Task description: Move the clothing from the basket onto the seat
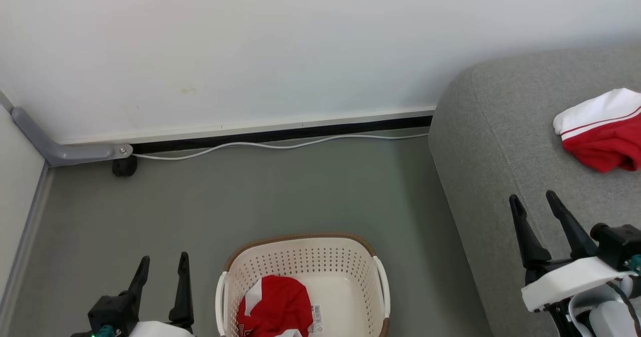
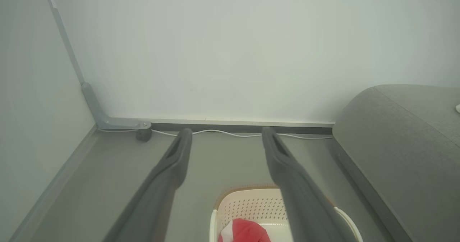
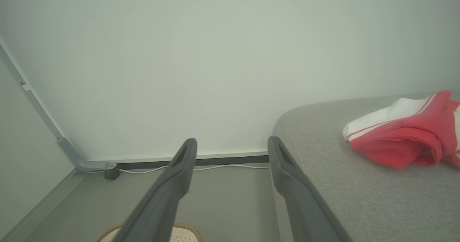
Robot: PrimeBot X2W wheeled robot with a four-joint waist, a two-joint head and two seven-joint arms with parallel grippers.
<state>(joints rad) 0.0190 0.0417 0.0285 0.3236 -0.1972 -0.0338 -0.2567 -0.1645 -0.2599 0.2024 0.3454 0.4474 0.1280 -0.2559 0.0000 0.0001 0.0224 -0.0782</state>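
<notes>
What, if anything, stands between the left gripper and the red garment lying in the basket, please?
Nothing covers the red garment, lying open in the basket. The open left gripper sits to the basket's left, so only the basket's left wall lies between them; an approach from above should clear it.

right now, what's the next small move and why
Probably swing the open left pincer down toward the crumpled red fabric garment in the cream-white perforated plastic basket; that pincer is nearer, and another red-and-white garment already lies on the grey fabric sofa.
</notes>
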